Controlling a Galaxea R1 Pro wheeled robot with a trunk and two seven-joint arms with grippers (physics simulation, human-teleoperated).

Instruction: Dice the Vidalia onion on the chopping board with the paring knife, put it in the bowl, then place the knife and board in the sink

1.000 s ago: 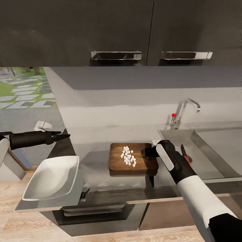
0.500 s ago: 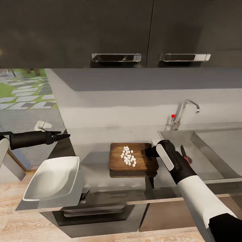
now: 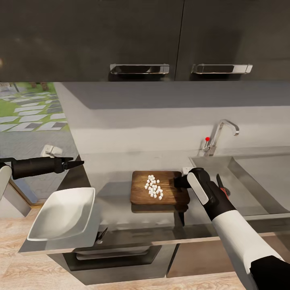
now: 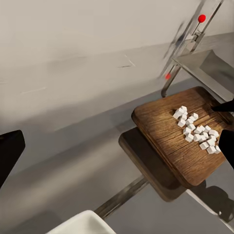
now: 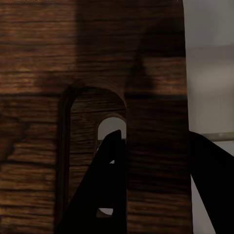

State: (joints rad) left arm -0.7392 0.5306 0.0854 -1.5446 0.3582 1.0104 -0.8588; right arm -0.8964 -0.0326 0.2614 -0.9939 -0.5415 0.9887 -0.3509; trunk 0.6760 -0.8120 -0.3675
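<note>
The chopping board (image 3: pixel 141 195) hangs level a little above the countertop (image 3: pixel 112 177), casting a shadow beneath it. A pile of white diced onion (image 3: pixel 153 187) rests on its middle, also seen as diced onion (image 4: pixel 195 130) on the chopping board (image 4: pixel 165 141). My right gripper (image 3: pixel 179 182) is shut on the board's right short end. In the right wrist view one finger (image 5: pixel 111 180) passes through the handle slot of the chopping board (image 5: pixel 44 73). The paring knife (image 3: pixel 220 181) lies in the sink (image 3: pixel 262 173) basin, partly behind my right arm. The white bowl (image 3: pixel 62 213) sits at the counter's left end. My left gripper (image 3: pixel 76 163) hovers empty and open above and behind the bowl.
A chrome tap (image 3: pixel 223 131) with a red-tipped lever stands behind the sink. Black upper cabinets (image 3: pixel 141 36) hang overhead. The counter's left end drops off beside the bowl, with a window view beyond. The oven front sits below the counter edge.
The head view has shifted slightly. The board appears a touch higher over its shadow than a second ago. Nothing has moved in the last half second.
</note>
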